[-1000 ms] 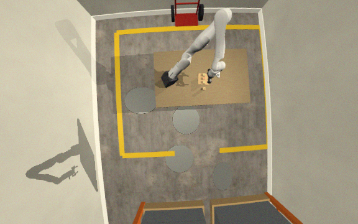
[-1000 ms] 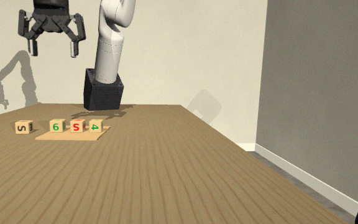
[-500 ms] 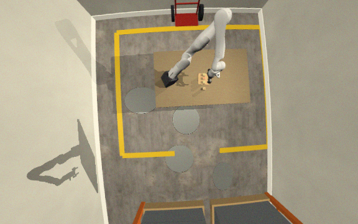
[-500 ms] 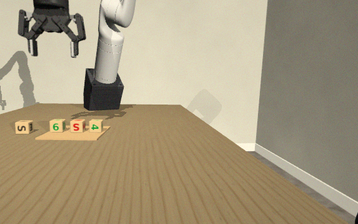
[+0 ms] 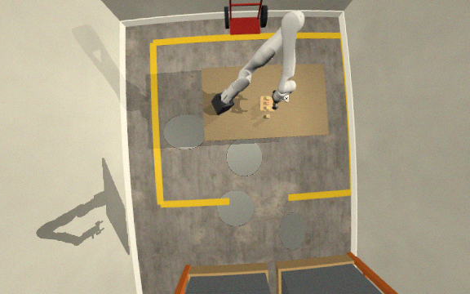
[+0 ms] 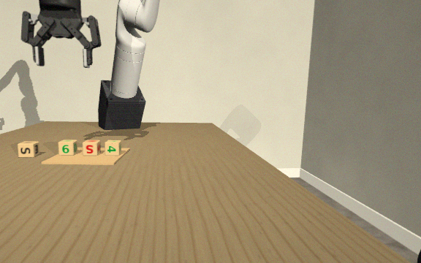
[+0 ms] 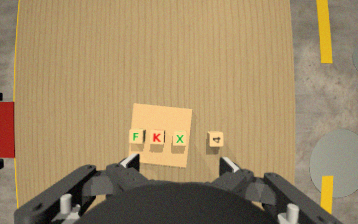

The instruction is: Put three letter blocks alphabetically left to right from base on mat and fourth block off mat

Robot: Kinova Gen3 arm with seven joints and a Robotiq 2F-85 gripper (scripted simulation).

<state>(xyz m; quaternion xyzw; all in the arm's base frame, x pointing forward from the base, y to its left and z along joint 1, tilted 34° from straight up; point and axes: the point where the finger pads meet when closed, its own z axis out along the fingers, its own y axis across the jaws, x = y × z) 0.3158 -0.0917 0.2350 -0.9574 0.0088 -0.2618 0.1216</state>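
Three letter blocks, F [image 7: 136, 136], K [image 7: 156, 137] and X [image 7: 179, 138], sit in a row on my mat [image 7: 162, 120]; the fourth block [image 7: 215, 139] rests just beside the mat on the counter [image 7: 155, 60]. My end effector [image 6: 62, 58] hangs spread wide, gripping nothing, high above the mat.

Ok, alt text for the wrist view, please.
Three blocks reading F, K, X sit in a row across the middle of the mat; a fourth block lies off it to the right. The open gripper hangs above.
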